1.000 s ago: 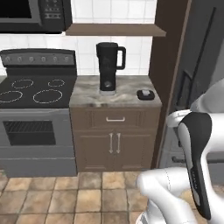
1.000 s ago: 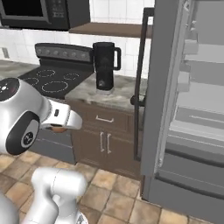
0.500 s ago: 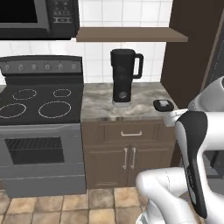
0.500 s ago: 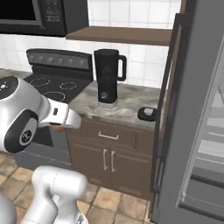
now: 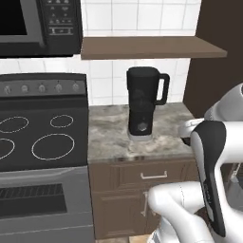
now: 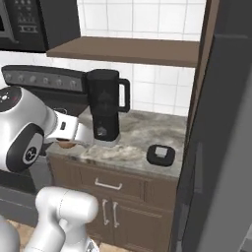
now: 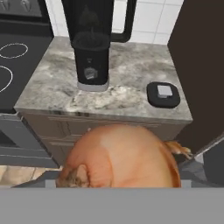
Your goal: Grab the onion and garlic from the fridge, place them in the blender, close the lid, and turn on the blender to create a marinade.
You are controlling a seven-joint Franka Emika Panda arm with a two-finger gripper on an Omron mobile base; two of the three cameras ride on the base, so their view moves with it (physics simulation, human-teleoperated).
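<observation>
The onion (image 7: 120,156) is held clamped in the tool (image 7: 118,181), short of the counter (image 7: 127,98) edge before the blender (image 7: 91,41). The blender has been brought closer as the base drove in; the lid (image 7: 163,94) is seen off, right of it, so loading seems next.

Marbled grey worktop (image 5: 111,135) over brown cabinet with drawer (image 5: 142,174) and doors (image 6: 109,214), all with slim silver handles. Just left, touching, a black stove (image 5: 35,147) with white-ringed burners and a knob row (image 5: 40,88). Above it, dark microwave (image 5: 38,26). Over the worktop, a brown wooden shelf (image 5: 149,47) against white tiled wall (image 5: 137,14). Below, tan floor tiles (image 7: 19,173).
</observation>
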